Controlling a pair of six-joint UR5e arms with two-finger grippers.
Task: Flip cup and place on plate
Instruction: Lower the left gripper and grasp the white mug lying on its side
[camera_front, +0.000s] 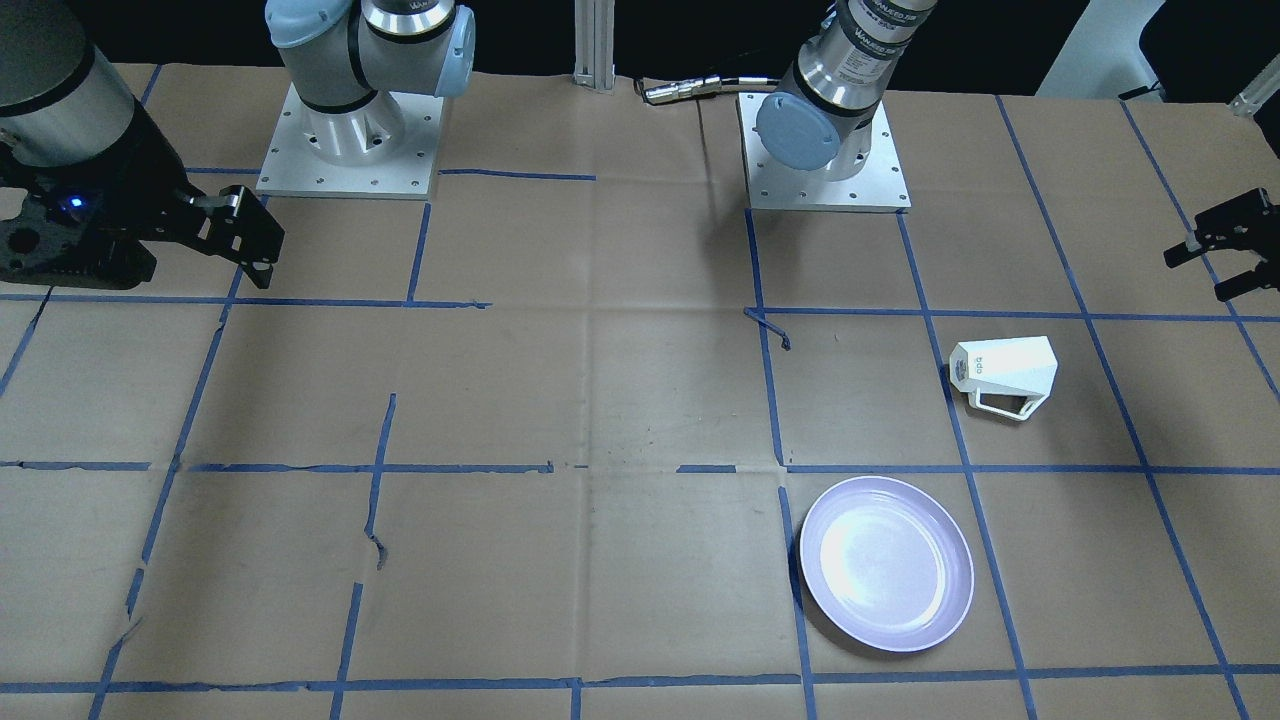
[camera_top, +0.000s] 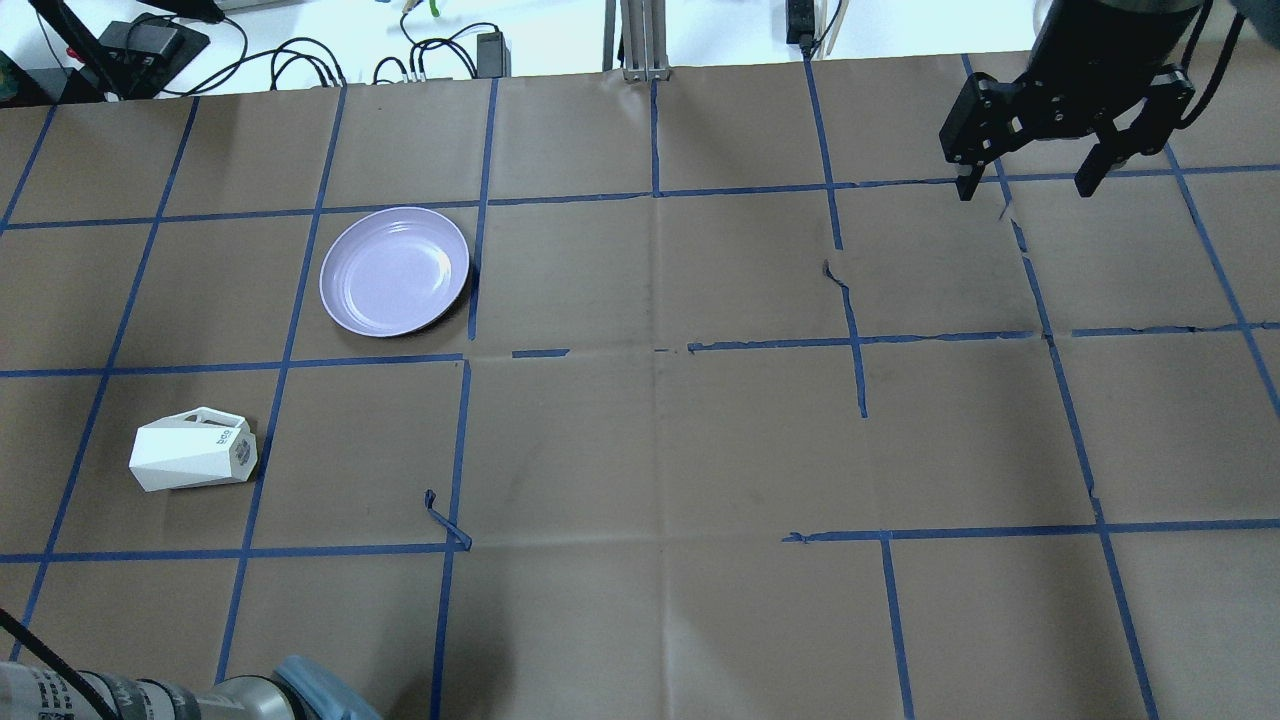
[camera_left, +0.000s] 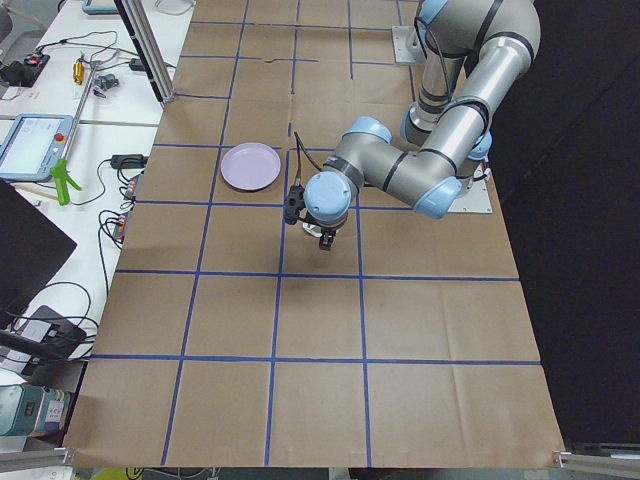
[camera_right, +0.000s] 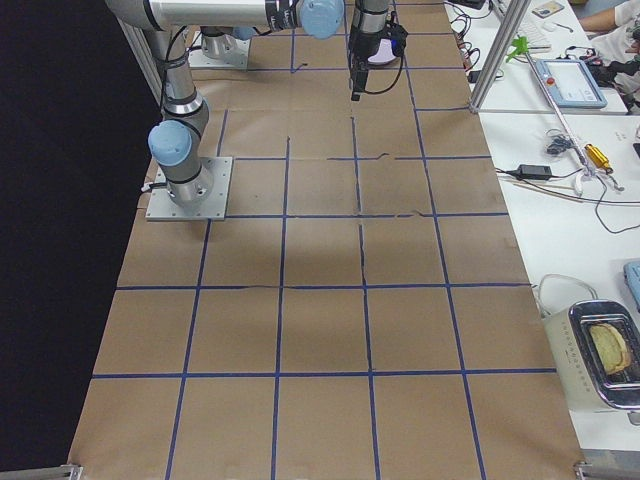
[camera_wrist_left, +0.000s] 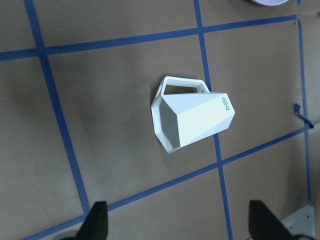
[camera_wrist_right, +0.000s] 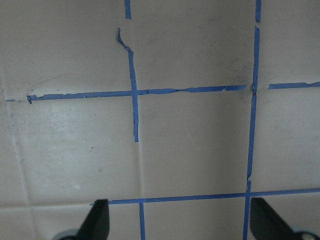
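Observation:
The white faceted cup (camera_front: 1005, 372) lies on its side on the paper-covered table, handle toward the plate, mouth toward the table's left end. It also shows in the overhead view (camera_top: 195, 462) and in the left wrist view (camera_wrist_left: 192, 117). The pale lavender plate (camera_front: 887, 563) lies empty one grid square farther from the robot, seen too from overhead (camera_top: 395, 271). My left gripper (camera_front: 1207, 262) is open and empty, raised above the table beside the cup; its fingertips (camera_wrist_left: 97, 220) frame the wrist view below the cup. My right gripper (camera_top: 1027, 183) is open and empty, far off at the other end.
Brown paper with a blue tape grid covers the table (camera_top: 660, 440). Loose tape ends (camera_top: 445, 520) curl up near the cup and mid-table (camera_top: 830, 268). The arm bases (camera_front: 825, 140) stand at the robot's side. Cables and devices lie beyond the far edge (camera_top: 300, 60).

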